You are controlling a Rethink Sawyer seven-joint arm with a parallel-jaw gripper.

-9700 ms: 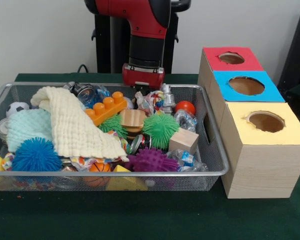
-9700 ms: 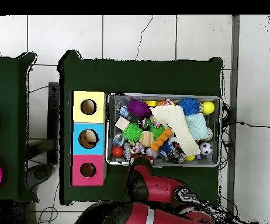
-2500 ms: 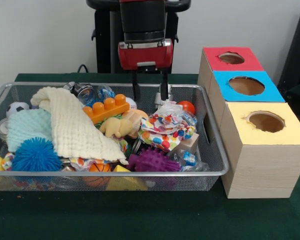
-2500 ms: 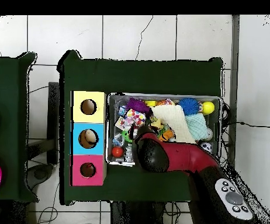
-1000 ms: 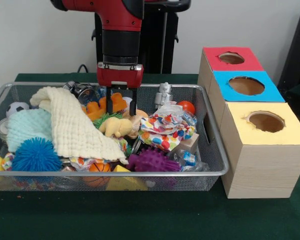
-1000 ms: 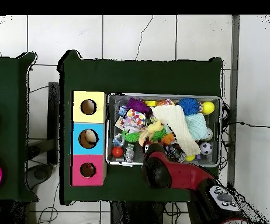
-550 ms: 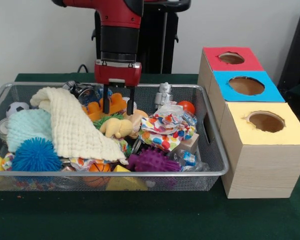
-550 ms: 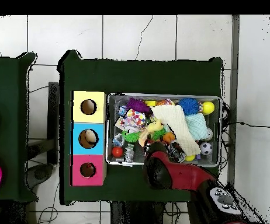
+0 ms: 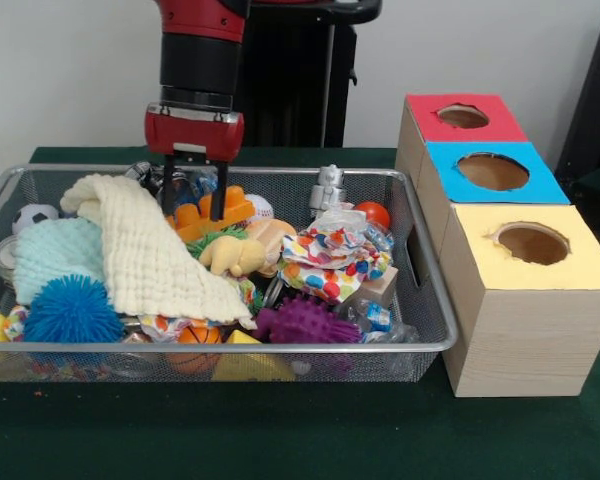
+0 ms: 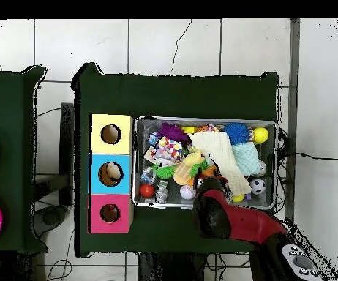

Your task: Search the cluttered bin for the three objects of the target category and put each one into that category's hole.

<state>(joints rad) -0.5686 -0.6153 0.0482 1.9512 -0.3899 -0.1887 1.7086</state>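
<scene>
You have the end effector (image 9: pixel 194 195) hanging over the far left part of the bin (image 9: pixel 280 348), its two dark fingers (image 9: pixel 170 193) spread apart and pointing down with nothing between them, their tips at the orange block (image 9: pixel 213 214) and just beside the cream cloth (image 9: pixel 150 255). From overhead the arm (image 10: pixel 227 219) reaches in over the bin's rim (image 10: pixel 205 205) nearest the robot's base. The pale yellow-tan toy (image 9: pixel 238 252) lies near the middle of the bin, to the right of the cream cloth and just in front of the orange block, well clear of the fingers; overhead it shows as a tan shape (image 10: pixel 189 165) among the clutter. Beside it on the right sits a crumpled spotted wrapper (image 9: pixel 330 262), with a purple spiky ball (image 9: pixel 306 322) in front and a blue spiky ball (image 9: pixel 72 310) at the front left. A mint cloth (image 9: pixel 52 252) lies left of the cream one. You can make out a striped orange ball in the front view. The red box (image 9: pixel 458 118) stands furthest back in the row of three boxes on the worktop (image 9: pixel 280 430), right of the bin, its hole (image 9: pixel 463 116) open on top; the blue box (image 9: pixel 492 172) and yellow box (image 9: pixel 530 243) follow towards the camera
</scene>
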